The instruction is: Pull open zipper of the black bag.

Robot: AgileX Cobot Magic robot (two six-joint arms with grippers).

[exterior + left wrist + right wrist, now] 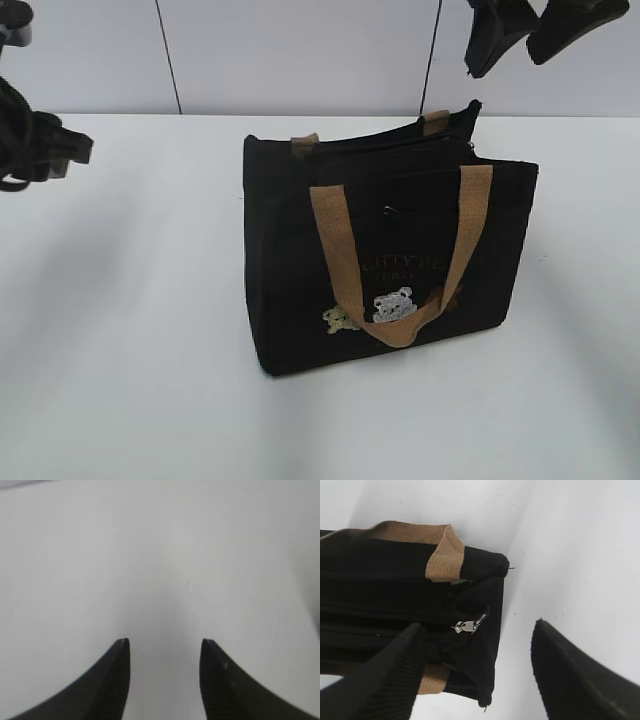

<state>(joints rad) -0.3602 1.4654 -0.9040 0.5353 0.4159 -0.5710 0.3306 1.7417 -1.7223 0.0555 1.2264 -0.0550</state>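
Observation:
The black bag (390,250) stands upright mid-table, with tan handles (400,330) and bear patches on its front. In the right wrist view I look down on the bag's top end (380,580). Its zipper line ends at a small silver pull tab (466,626) near the corner. My right gripper (477,625) hangs open above that end, one finger over the bag, the other over the table, touching nothing. From outside, the right gripper (502,68) is high above the bag's back right. My left gripper (165,641) is open over bare table, and empty.
The white table (120,350) spreads all round the bag. The left arm (45,150) sits at the far left edge, well away from the bag. A pale panelled wall (300,50) stands behind the table.

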